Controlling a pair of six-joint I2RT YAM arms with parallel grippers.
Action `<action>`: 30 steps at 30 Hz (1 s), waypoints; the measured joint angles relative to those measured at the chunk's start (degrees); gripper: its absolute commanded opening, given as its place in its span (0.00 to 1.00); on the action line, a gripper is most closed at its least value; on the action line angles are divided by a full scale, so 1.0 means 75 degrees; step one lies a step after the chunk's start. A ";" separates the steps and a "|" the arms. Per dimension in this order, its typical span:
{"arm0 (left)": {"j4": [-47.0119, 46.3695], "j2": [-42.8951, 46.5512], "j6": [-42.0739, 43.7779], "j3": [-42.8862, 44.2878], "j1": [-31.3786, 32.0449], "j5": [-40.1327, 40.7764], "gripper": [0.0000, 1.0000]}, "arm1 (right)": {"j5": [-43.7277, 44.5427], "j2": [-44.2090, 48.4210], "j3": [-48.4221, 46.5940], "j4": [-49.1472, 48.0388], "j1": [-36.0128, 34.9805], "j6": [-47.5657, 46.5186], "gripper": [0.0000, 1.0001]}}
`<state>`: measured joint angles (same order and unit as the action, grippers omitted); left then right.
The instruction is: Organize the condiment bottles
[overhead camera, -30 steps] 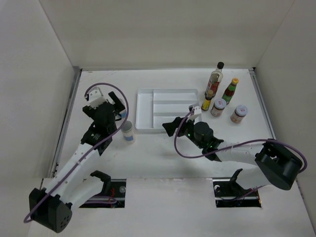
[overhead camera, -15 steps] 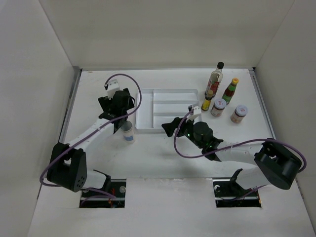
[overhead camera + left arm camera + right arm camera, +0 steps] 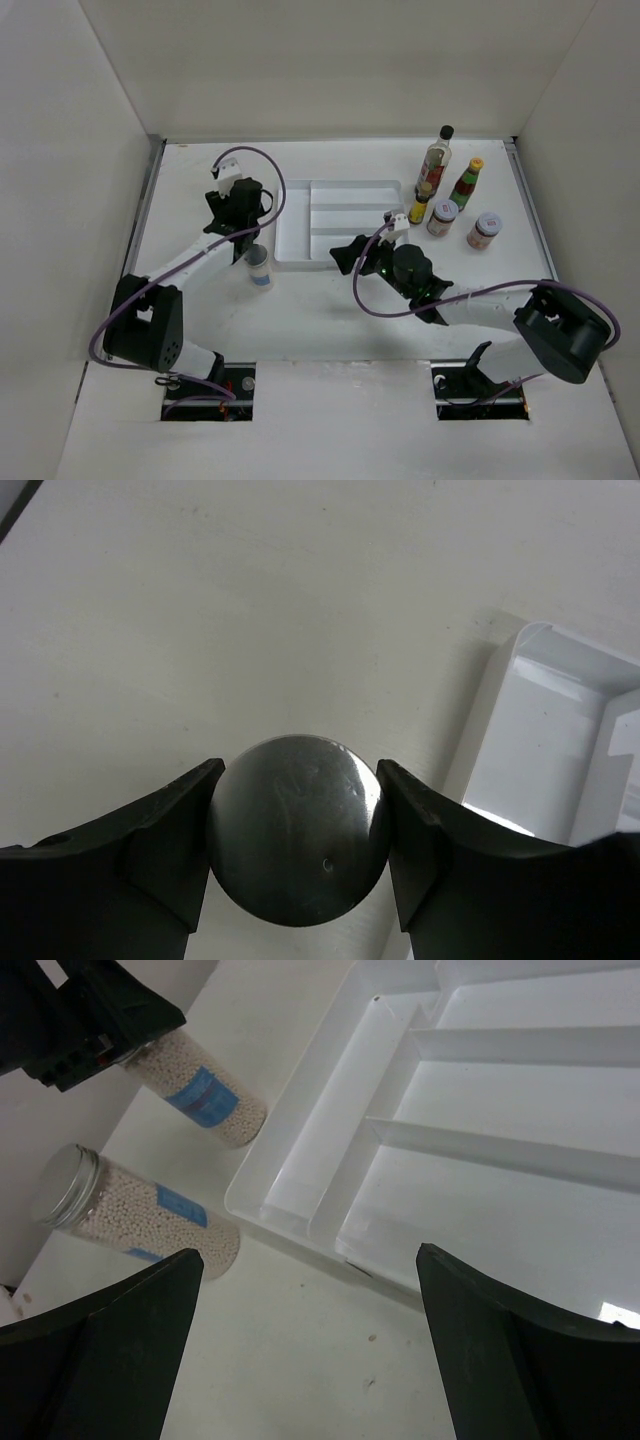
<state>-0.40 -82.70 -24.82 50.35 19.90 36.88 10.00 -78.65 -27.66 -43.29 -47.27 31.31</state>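
My left gripper (image 3: 299,772) is shut on the grey lid (image 3: 297,828) of a blue-labelled jar (image 3: 200,1100), which stands just left of the white tray (image 3: 338,223). In the top view that gripper (image 3: 243,228) covers the jar. A second blue-labelled jar (image 3: 259,268) (image 3: 140,1215) stands free a little nearer. My right gripper (image 3: 308,1255) (image 3: 342,257) hangs open and empty at the tray's near edge. At the back right stand a tall clear bottle (image 3: 436,155), a green sauce bottle (image 3: 467,183), a tiny yellow bottle (image 3: 419,208) and two red-labelled jars (image 3: 442,217) (image 3: 484,230).
The divided tray (image 3: 450,1110) holds nothing in the compartments that show. White walls close in the table on the left, back and right.
The left gripper's jaws have closed onto the jar's lid, after the arm swung in over it. The right gripper has widened a little and stayed in place.
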 measured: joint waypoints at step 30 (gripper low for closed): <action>-0.0513 -0.3296 0.0347 0.3949 0.0950 -0.1072 0.39 | 0.0006 -0.0012 0.0003 0.0055 0.0344 0.0070 0.95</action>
<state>-4.25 -107.42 -22.22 79.96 27.03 28.84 10.04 -78.74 -27.64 -42.87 -44.69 31.83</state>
